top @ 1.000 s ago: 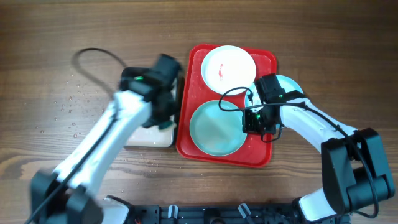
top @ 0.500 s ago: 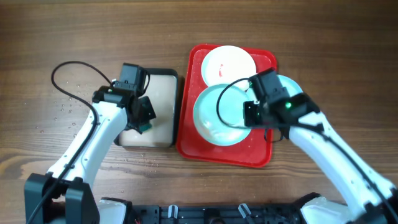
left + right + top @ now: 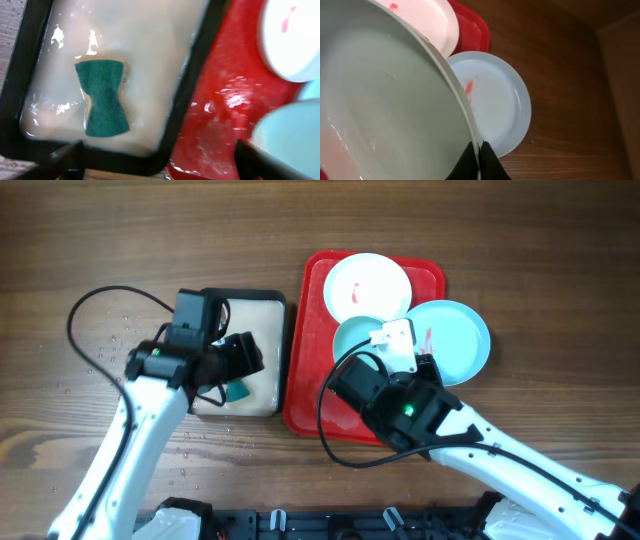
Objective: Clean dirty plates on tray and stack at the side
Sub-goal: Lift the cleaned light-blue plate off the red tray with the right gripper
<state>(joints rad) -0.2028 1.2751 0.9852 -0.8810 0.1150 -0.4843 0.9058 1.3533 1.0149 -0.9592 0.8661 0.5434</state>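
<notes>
My right gripper [image 3: 479,159] is shut on the rim of a light turquoise plate [image 3: 385,100], held lifted and tilted over the red tray [image 3: 312,395]. From overhead this plate [image 3: 355,340] shows beside the gripper [image 3: 388,348]. A white plate [image 3: 367,285] with a red smear lies at the tray's far end. Another turquoise plate [image 3: 452,340] with a red smear lies at the tray's right edge, partly over the table. My left gripper [image 3: 245,358] hangs open and empty over the beige tray; its fingers [image 3: 65,157] stand wide apart.
A green sponge [image 3: 102,97] lies in the wet black-rimmed beige tray [image 3: 255,305], left of the red tray. Water drops dot the wooden table [image 3: 110,350] at the left. A black cable [image 3: 95,305] loops beside the left arm.
My left gripper opened and let go of the green sponge, which now lies in the beige tray. My right gripper lifted and tilted the turquoise plate, uncovering the smeared turquoise plate.
</notes>
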